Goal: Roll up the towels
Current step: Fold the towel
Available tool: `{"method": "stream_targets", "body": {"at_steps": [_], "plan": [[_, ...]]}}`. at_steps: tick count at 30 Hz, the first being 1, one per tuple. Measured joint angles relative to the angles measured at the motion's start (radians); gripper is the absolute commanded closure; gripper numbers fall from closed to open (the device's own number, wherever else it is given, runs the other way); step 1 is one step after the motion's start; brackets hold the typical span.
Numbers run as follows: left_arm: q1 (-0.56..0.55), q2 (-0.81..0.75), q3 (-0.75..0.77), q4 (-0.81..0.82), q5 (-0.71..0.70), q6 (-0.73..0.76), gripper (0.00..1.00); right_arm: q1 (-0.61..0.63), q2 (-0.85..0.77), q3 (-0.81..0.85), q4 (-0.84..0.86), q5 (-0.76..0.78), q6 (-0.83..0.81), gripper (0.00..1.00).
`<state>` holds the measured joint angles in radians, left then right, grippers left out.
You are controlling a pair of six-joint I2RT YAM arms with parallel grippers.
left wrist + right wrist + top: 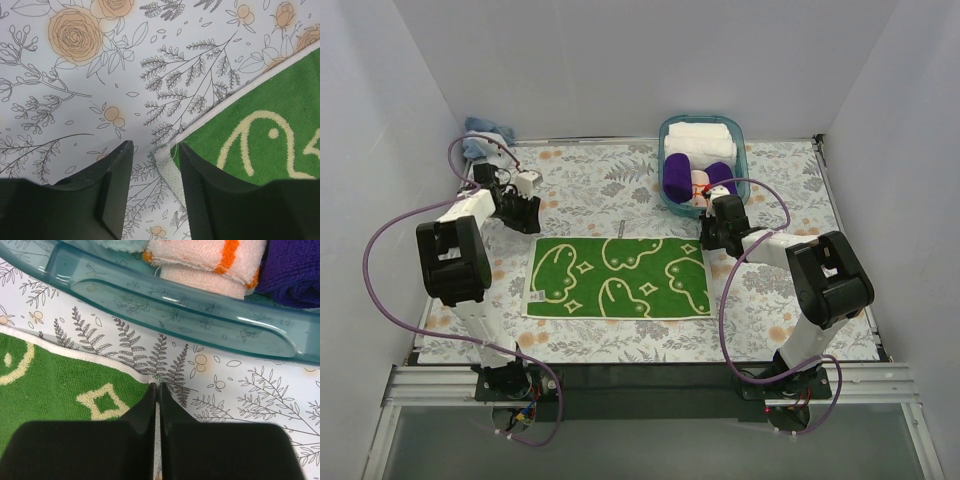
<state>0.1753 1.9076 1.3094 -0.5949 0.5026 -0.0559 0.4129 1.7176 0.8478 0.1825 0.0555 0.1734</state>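
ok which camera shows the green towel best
top external: the whole green towel is in frame, spread flat on the table. left wrist shows only one corner, right wrist only another corner.

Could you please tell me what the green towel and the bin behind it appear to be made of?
The green towel looks like matte terry cloth: the wrist views show a fuzzy looped pile and a pale woven border. The bin appears to be glossy, translucent teal plastic, since the floral table print shows through its wall and bright highlights run along it.
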Motion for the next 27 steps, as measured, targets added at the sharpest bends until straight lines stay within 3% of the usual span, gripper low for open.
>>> {"method": "stream_targets", "body": {"at_steps": [18,27], "plan": [[0.000,0.058,0.031,-0.059,-0.008,0.030,0.66,0.000,-0.023,0.000,-0.009,-0.033,-0.015,0.99],[0.001,0.078,0.039,-0.059,-0.004,0.030,0.74,0.000,-0.036,0.000,-0.018,-0.037,-0.019,0.99]]}}
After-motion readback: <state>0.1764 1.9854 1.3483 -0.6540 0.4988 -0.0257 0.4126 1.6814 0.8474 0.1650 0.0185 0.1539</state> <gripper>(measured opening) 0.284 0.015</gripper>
